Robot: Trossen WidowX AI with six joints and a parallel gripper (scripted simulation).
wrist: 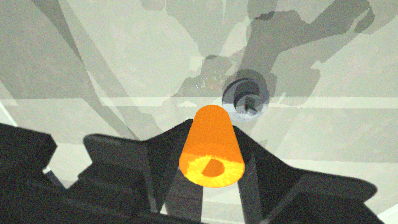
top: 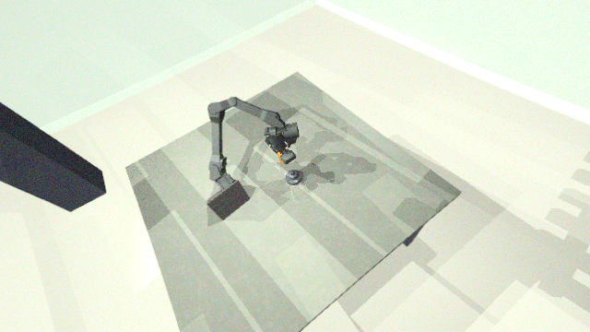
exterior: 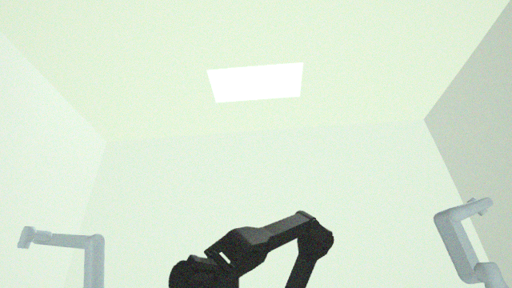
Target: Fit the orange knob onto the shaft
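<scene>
While clamped, pincer [wrist: 212, 165]: grasping the knob [wrist: 211, 148].
Knob: airborne, D-hole end facing the wrist camera.
Pedestal [top: 293, 177]: on the table [top: 369, 203], below and just beyond the knob.
Shaft [wrist: 248, 102]: upright on pedestal.

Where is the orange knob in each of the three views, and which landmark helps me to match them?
Top: orange knob near centre, in the pincer, up-left of the round pedestal.
Exterior: not in it; only the dark arm shows.
Wrist: knob at lower centre, pedestal just beyond its tip.
Shared landmark: the pedestal, in top and wrist views.
</scene>
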